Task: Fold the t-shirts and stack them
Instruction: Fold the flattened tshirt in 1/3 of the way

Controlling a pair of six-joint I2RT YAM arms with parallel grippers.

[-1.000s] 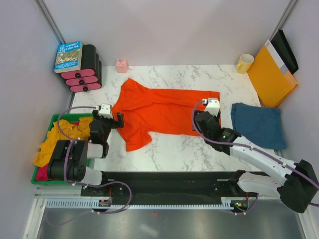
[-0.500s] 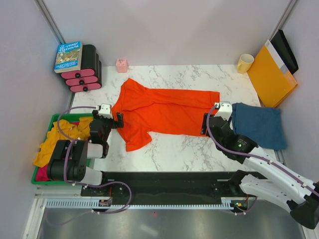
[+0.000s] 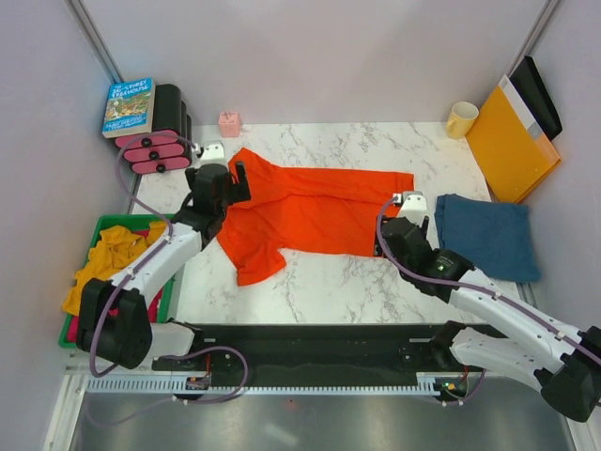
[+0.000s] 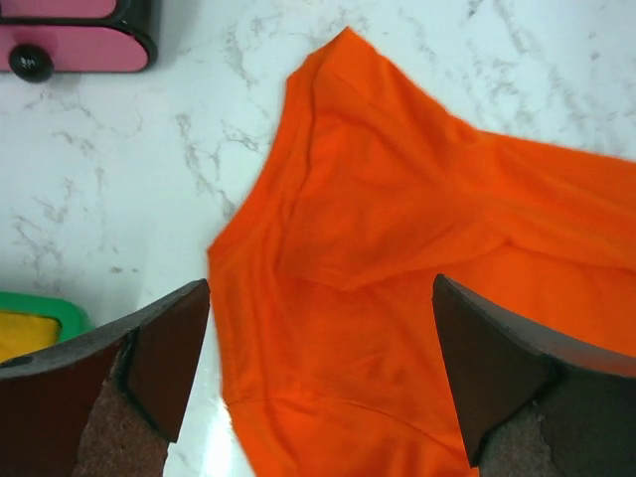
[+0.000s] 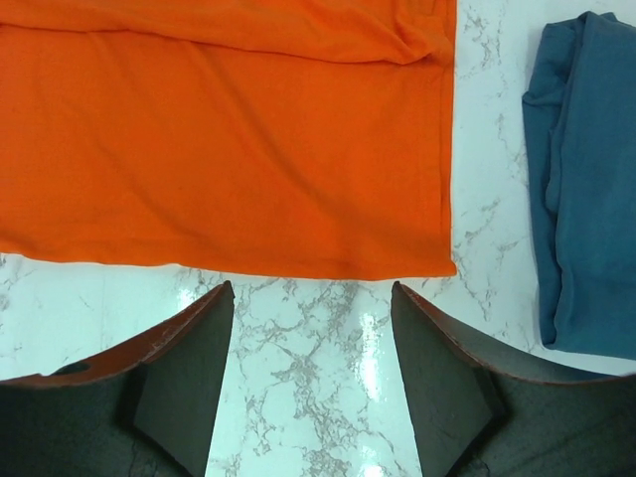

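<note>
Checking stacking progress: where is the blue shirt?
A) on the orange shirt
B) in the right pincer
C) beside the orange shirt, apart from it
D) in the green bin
C: the blue shirt lies beside the orange shirt, a gap showing between them.

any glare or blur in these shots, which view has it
Right wrist view: bright glare on the marble table near the hem of the orange shirt. Left wrist view: no glare, shirt sharp. Top view: even light, only soft shadows.
</note>
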